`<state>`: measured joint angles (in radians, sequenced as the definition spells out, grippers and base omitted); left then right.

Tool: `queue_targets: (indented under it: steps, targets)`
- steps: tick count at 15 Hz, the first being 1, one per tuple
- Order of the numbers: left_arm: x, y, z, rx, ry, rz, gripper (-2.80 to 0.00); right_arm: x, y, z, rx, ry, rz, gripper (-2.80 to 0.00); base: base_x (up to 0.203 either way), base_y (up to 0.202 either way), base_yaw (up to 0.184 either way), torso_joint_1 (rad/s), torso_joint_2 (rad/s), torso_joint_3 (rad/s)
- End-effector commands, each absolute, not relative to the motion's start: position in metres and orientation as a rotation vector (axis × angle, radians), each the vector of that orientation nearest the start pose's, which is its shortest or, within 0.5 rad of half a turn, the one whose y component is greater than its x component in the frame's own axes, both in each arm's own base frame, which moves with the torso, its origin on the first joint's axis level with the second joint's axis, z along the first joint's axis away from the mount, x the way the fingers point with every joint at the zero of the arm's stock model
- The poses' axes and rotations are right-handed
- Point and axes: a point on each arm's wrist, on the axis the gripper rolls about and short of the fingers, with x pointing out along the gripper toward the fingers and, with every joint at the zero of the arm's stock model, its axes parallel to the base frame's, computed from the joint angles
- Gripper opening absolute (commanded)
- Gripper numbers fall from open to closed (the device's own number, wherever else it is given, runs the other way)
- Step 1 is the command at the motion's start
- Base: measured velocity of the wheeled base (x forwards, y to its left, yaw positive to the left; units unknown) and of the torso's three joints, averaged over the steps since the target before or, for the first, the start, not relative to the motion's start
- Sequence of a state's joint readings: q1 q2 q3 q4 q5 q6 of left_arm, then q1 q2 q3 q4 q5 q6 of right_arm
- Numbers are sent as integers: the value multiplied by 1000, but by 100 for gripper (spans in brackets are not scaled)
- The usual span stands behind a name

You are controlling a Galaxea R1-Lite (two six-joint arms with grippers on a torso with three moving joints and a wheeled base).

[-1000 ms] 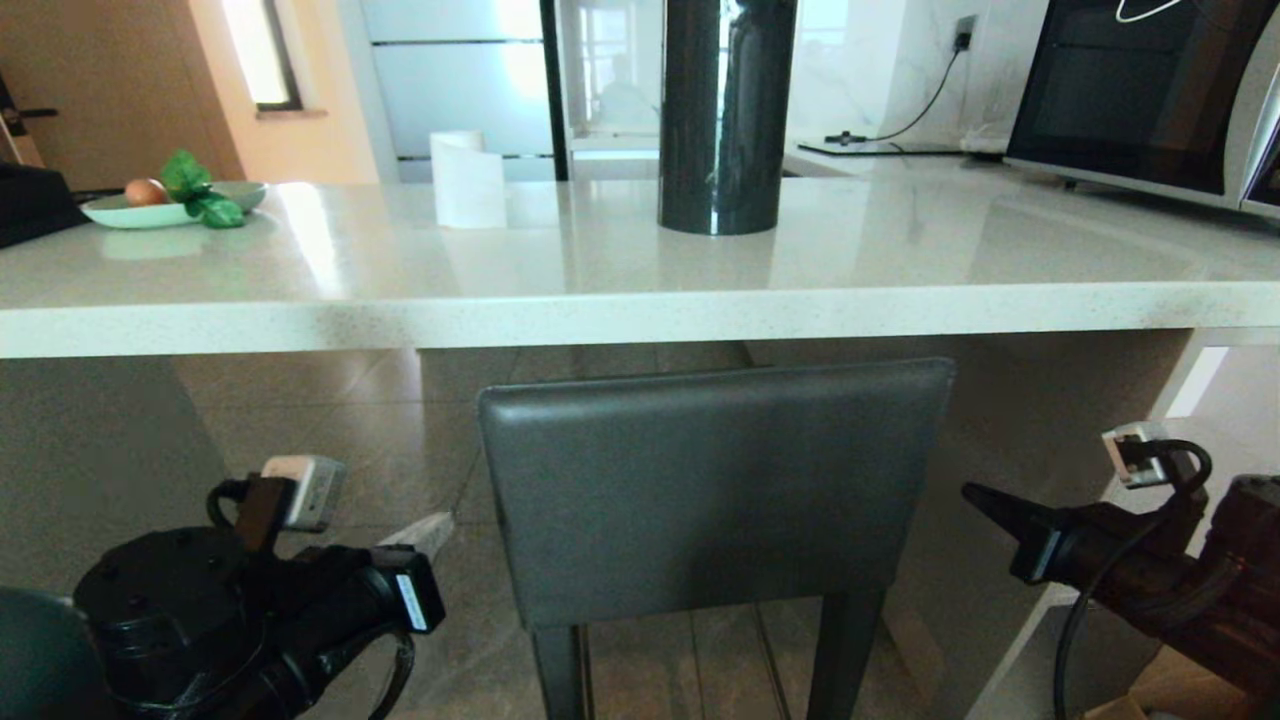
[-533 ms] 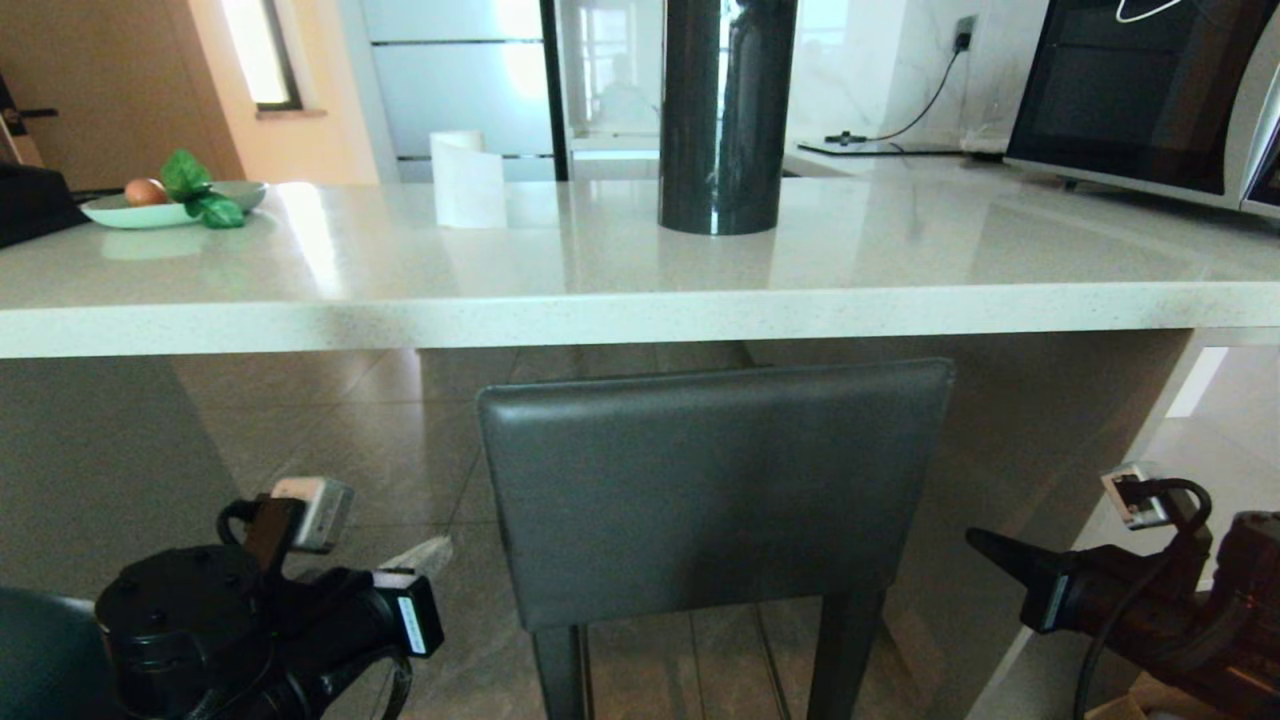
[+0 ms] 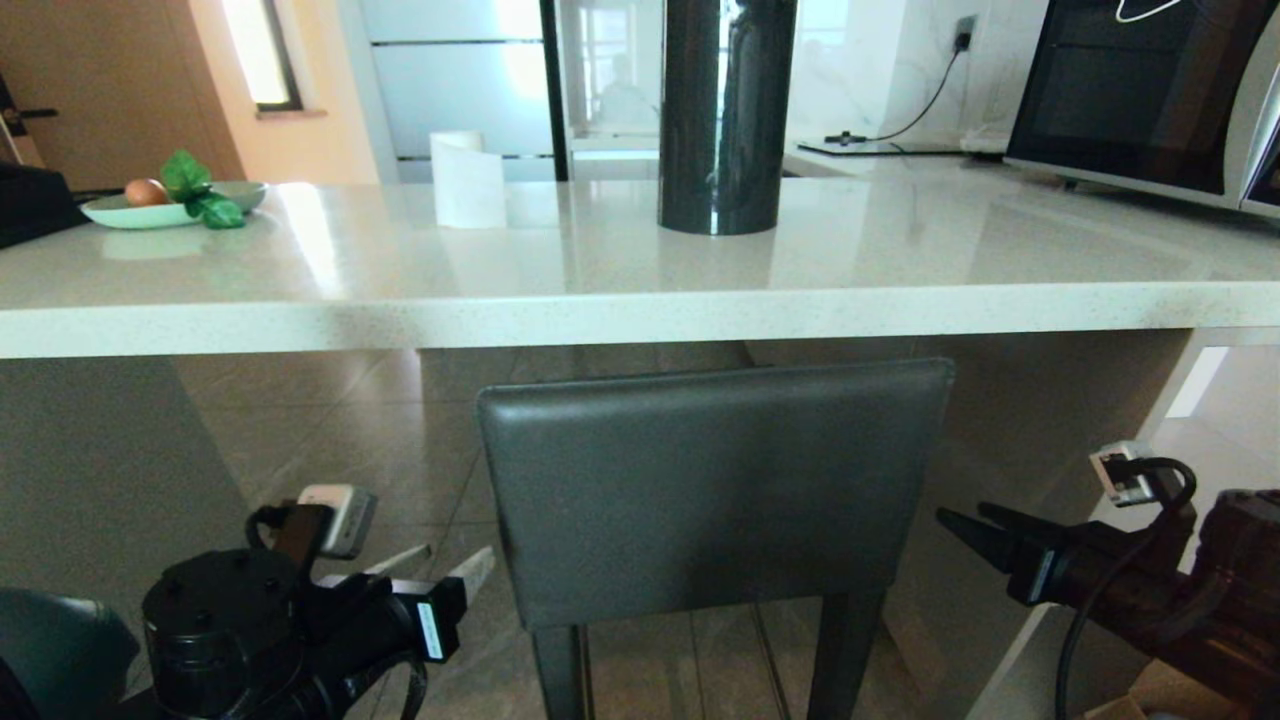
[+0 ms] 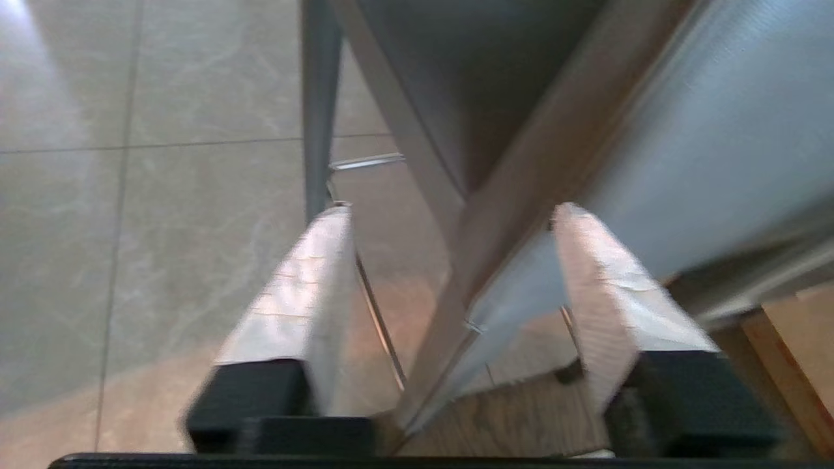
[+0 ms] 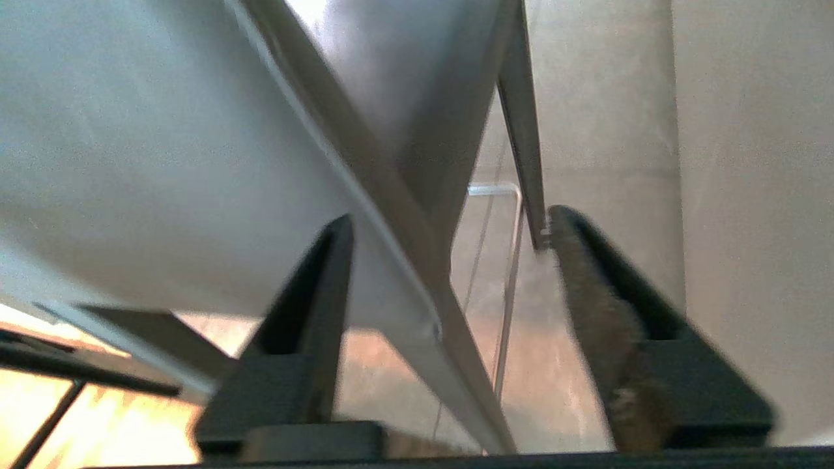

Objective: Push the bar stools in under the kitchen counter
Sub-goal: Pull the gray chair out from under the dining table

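Observation:
The dark grey bar stool [image 3: 715, 490] stands in front of me, its rectangular back just below the edge of the white speckled kitchen counter [image 3: 600, 310]. My left gripper [image 3: 450, 558] is open beside the back's left side. My right gripper [image 3: 965, 515] is open beside its right side. In the left wrist view the stool's back [image 4: 684, 130] and rear leg run through the gap of the left gripper [image 4: 451, 207]. In the right wrist view the stool [image 5: 163, 130] likewise crosses the gap of the right gripper [image 5: 451, 216]. A teal rounded stool back [image 3: 55, 650] shows at the lower left corner.
On the counter stand a black round column [image 3: 725, 110], a white paper roll [image 3: 467, 180], a plate with an egg and greens [image 3: 160, 205] and a microwave [image 3: 1140, 90]. A white side panel [image 3: 1040, 440] stands right of the stool. Tiled floor lies under the counter.
Both grippers have opened; earlier each showed its fingers together. The left gripper has moved lower and to the right, closer to the stool's back. The stool has not moved.

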<state>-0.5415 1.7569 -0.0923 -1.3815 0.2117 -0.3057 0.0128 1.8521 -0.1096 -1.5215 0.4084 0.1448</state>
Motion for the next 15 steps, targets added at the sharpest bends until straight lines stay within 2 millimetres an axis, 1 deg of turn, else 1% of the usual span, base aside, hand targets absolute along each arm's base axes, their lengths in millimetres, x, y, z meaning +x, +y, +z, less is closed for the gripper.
queue_targets:
  steps: [1, 2, 3, 5, 7, 9, 11, 13, 14, 15]
  targets:
    - [178, -99, 96, -232, 276, -361, 0, 230, 5, 88, 192, 211, 472, 0, 0, 0, 0, 0, 0, 0]
    - [178, -92, 101, -252, 260, -436, 0, 229, -2, 89, 199, 204, 537, 0, 0, 0, 0, 0, 0, 0]
    - [181, -83, 104, -258, 242, -474, 0, 229, -9, 91, 205, 194, 583, 0, 0, 0, 0, 0, 0, 0]
    - [194, -75, 102, -250, 242, -488, 0, 230, -13, 91, 211, 194, 655, 0, 0, 0, 0, 0, 0, 0]
    - [198, -64, 102, -268, 246, -623, 0, 228, -18, 94, 212, 185, 777, 0, 0, 0, 0, 0, 0, 0]
    - [201, -55, 106, -275, 209, -702, 0, 236, -26, 98, 195, 155, 866, 0, 0, 0, 0, 0, 0, 0]
    - [198, -57, 105, -273, 217, -720, 0, 242, -36, 102, 175, 128, 996, 0, 0, 0, 0, 0, 0, 0]
    - [187, -60, 104, -272, 233, -750, 0, 250, -50, 113, 140, 96, 1186, 0, 0, 0, 0, 0, 0, 0]
    - [187, -61, 105, -271, 229, -769, 0, 256, -54, 118, 136, 94, 1227, 0, 0, 0, 0, 0, 0, 0]
    - [188, -61, 106, -272, 230, -809, 0, 265, -58, 119, 132, 91, 1229, 0, 0, 0, 0, 0, 0, 0]
